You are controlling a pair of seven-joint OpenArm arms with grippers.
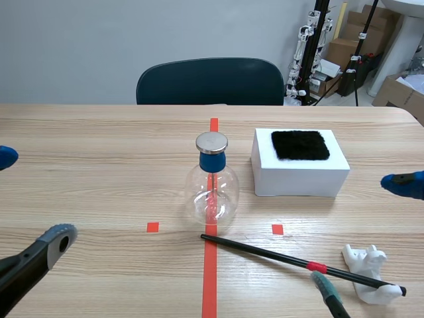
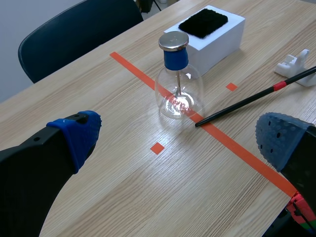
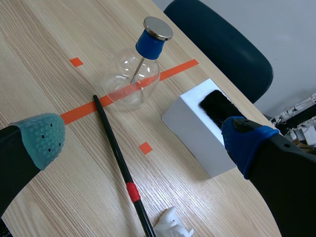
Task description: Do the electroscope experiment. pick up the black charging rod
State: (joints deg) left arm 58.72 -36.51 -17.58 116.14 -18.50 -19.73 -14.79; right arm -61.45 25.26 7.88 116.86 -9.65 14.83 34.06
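Wooden table [image 1: 99, 152], black rod [image 1: 265, 252], blue chair [image 1: 209, 81]

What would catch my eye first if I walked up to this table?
A round glass flask with a blue stopper and a shiny metal cap stands on the red tape line at the middle of the table. Just in front of it lies a long black rod with a red band, one end on a small white stand. Right of the flask sits a white box topped with a black furry pad.
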